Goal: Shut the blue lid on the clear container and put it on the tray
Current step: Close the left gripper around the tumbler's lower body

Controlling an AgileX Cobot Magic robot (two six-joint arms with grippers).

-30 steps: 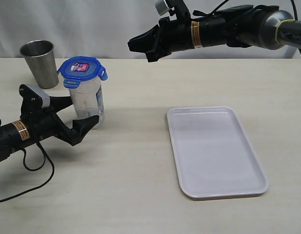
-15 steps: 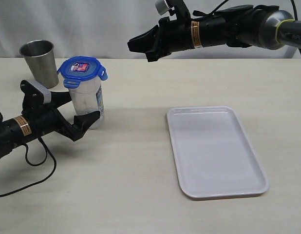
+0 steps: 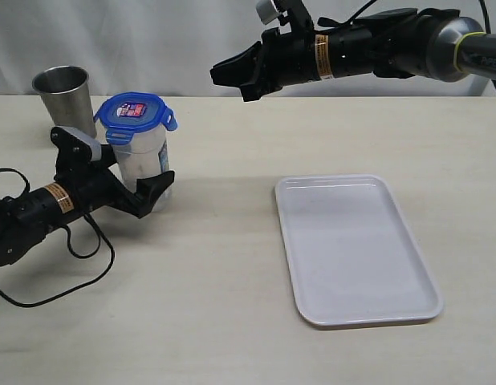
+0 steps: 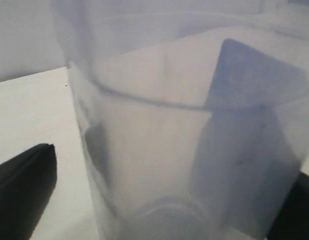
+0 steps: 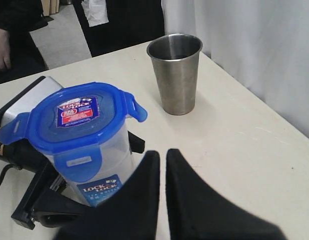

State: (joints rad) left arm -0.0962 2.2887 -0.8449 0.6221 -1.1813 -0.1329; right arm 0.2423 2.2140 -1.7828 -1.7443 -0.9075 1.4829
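Note:
The clear container [image 3: 145,160] stands upright at the table's left with the blue lid [image 3: 136,112] on top. Two lid tabs stick out sideways. My left gripper [image 3: 138,178] is open and lies low, one finger on each side of the container's lower half. In the left wrist view the container [image 4: 184,140] fills the picture, with dark fingertips [image 4: 24,190] at both edges. My right gripper [image 3: 224,76] is shut and empty, held high above the back of the table. It looks down on the lid [image 5: 77,117]. The white tray [image 3: 356,249] lies empty at the right.
A grey steel cup [image 3: 65,100] stands just behind and left of the container, close to my left arm; the right wrist view also shows the cup [image 5: 175,72]. The left arm's black cable [image 3: 55,293] loops over the table's front left.
My left gripper has slid forward and to the right, so its open fingers now straddle the container. The right arm, container and tray have not moved.

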